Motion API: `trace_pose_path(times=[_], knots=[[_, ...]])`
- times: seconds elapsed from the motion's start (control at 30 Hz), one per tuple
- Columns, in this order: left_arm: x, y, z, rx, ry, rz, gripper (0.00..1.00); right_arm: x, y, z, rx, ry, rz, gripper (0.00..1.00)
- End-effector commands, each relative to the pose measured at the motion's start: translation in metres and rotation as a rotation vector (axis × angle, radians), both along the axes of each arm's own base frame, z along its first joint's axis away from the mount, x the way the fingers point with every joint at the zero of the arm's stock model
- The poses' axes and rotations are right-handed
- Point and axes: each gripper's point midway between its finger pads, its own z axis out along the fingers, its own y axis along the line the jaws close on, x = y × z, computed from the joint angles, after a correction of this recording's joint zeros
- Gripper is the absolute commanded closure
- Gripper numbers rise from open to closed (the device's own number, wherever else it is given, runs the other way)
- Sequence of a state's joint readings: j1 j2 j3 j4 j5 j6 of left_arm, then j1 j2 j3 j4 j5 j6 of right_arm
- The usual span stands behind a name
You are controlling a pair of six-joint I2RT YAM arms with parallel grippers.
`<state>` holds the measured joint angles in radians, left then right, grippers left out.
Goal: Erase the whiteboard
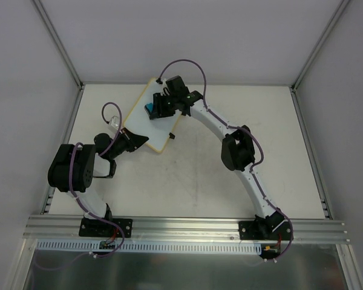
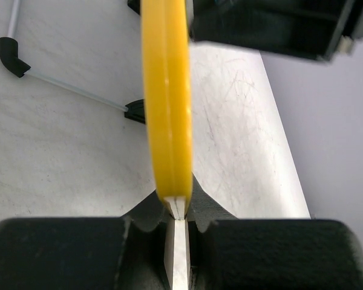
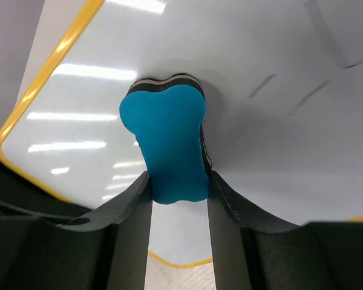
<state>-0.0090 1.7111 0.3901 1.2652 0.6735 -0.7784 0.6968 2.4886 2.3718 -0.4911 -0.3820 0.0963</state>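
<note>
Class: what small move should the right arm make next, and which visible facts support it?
Probably slide the blue eraser, clamped in the right gripper, sideways onto the faint grey strokes beside it on the whiteboard. The eraser appears pressed to the board, and the left gripper pinches the yellow frame, steadying it.

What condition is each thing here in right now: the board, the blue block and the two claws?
whiteboard: pinched at its yellow edge, with faint grey strokes showing on it.
blue eraser: clamped between two fingers, its dark side against the board's white face.
left gripper: shut on the whiteboard's edge.
right gripper: shut on the blue eraser.
</note>
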Motion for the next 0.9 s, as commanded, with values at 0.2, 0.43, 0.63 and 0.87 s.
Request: trace_pose_path(times=[0.2, 0.43, 0.63, 0.87], knots=[[-0.008, -0.020, 0.065, -0.014, -0.332, -0.128, 1.00, 0.070, -0.056, -0.020, 0.039, 0.081, -0.216, 1.00], [-0.008, -0.021, 0.065, -0.017, -0.330, -0.131, 1.00, 0.091, -0.096, -0.041, -0.014, 0.118, -0.327, 1.00], [-0.008, -0.022, 0.064, -0.023, -0.325, -0.146, 1.00, 0.099, -0.102, -0.042, -0.012, 0.110, -0.348, 1.00], [-0.005, -0.024, 0.065, -0.031, -0.321, -0.155, 1.00, 0.095, -0.089, -0.034, 0.011, 0.108, -0.321, 1.00]])
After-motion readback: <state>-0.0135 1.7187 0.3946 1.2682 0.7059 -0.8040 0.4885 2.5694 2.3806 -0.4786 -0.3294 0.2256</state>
